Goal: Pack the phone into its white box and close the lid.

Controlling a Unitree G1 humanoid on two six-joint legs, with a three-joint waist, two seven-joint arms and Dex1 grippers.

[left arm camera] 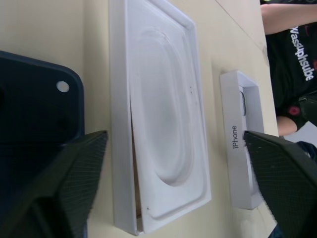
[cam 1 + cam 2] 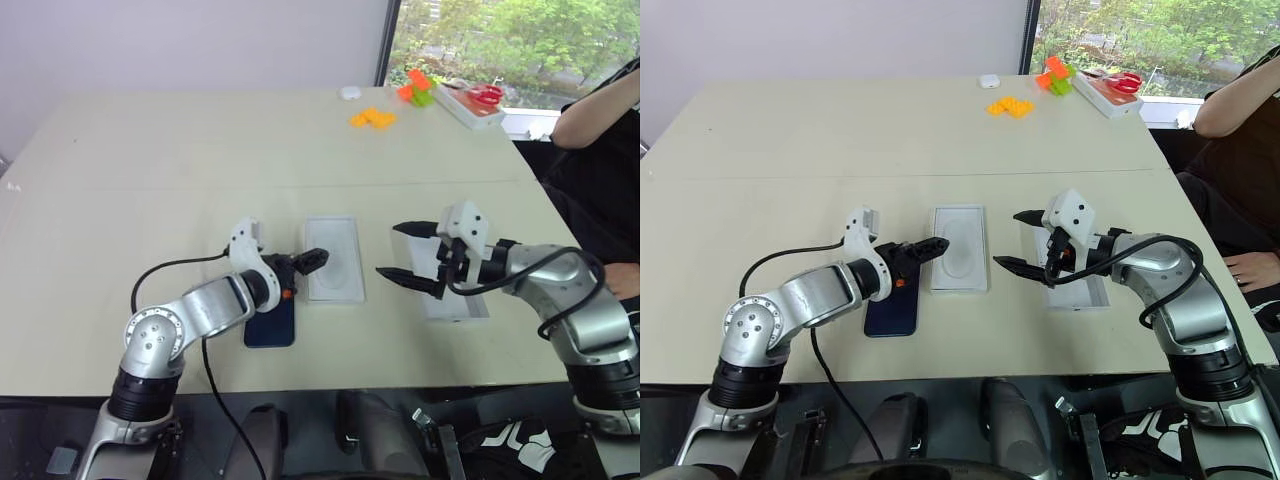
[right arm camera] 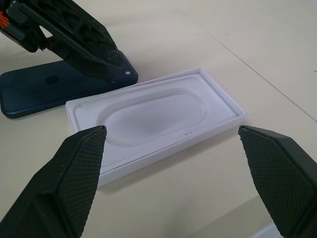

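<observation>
Both arms low, flanking the white box (image 2: 333, 259).

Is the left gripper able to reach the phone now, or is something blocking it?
Probably yes. The left gripper is open close to the phone, which lies flat on the table beside the white box. Nothing sits between them.

Orange blocks (image 2: 373, 118), a green piece (image 2: 422, 97), a small white object (image 2: 350, 92) and red scissors (image 2: 487, 94) on a white tray (image 2: 462, 108) crowd the far table (image 2: 150, 170), a seated person (image 2: 600, 150) alongside.
</observation>
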